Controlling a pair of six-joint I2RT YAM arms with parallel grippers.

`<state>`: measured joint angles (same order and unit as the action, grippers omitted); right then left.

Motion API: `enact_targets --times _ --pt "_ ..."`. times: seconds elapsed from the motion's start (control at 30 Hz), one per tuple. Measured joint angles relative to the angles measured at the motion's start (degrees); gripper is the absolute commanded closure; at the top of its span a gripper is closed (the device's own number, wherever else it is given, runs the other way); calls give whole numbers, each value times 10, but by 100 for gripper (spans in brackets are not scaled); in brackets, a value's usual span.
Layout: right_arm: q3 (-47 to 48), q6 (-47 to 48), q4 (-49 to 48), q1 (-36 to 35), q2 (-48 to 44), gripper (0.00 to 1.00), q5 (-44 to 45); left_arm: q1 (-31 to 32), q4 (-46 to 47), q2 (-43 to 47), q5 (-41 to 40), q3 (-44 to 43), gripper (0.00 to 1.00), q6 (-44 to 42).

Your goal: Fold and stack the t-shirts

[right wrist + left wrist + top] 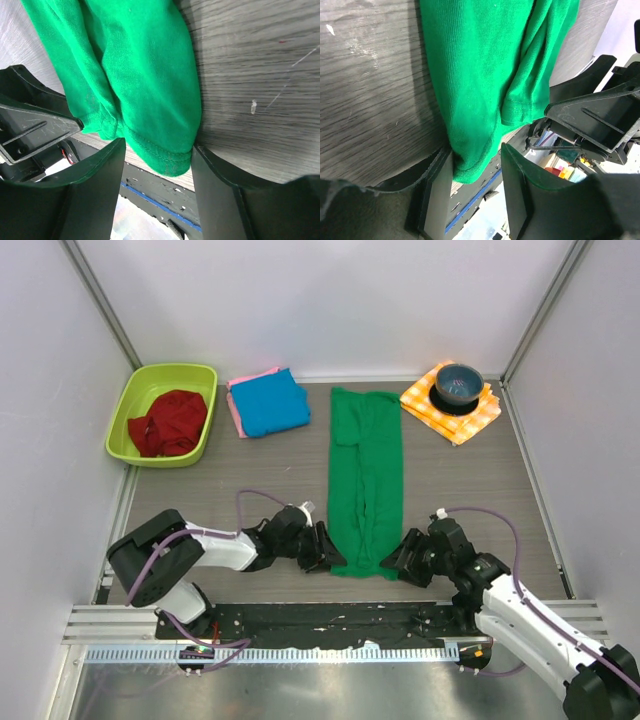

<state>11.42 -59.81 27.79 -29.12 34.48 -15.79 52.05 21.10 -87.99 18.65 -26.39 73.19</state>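
Note:
The green t-shirt [365, 475] lies folded into a long narrow strip down the middle of the table. My left gripper [327, 550] is open at the strip's near left corner; its hem [470, 170] sits between the jaws. My right gripper [398, 558] is open at the near right corner, with the hem [167, 155] between its jaws. A folded blue t-shirt [270, 403] rests on a pink one [234, 412] at the back left.
A green basin [125, 420] at the far left holds a red cloth [168, 424]. An orange-and-white checked cloth [428, 406] with a dark bowl [458, 385] on it lies at the back right. White walls close in the table.

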Motion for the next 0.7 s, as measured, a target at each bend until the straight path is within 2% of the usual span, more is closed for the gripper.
enact_targets --times 0.13,0.2,0.23,0.3,0.33,0.37,0.4,0.57,0.7 --pt "-4 -7 -24 -9 21 51 2 0 17 -17 5 2 71 2" --pt "-7 -9 -37 -13 31 57 2 0 31 -30 10 2 75 3" --pt "-9 -10 -43 -15 36 61 2 0 37 -36 11 2 86 5" --pt "-12 -13 -55 -18 44 72 3 0 52 -48 17 2 98 9" --pt "-14 -14 -59 -19 47 79 4 0 56 -55 19 3 100 8" --pt "-16 -14 -61 -20 48 92 7 0 61 -58 23 3 100 11" --pt "-18 -14 -61 -22 49 99 10 0 65 -59 24 3 100 12" --pt "-16 -9 -54 -33 52 99 25 1 67 -54 22 7 100 12" --pt "-5 -9 -28 -74 40 99 54 9 40 -17 1 26 100 11"
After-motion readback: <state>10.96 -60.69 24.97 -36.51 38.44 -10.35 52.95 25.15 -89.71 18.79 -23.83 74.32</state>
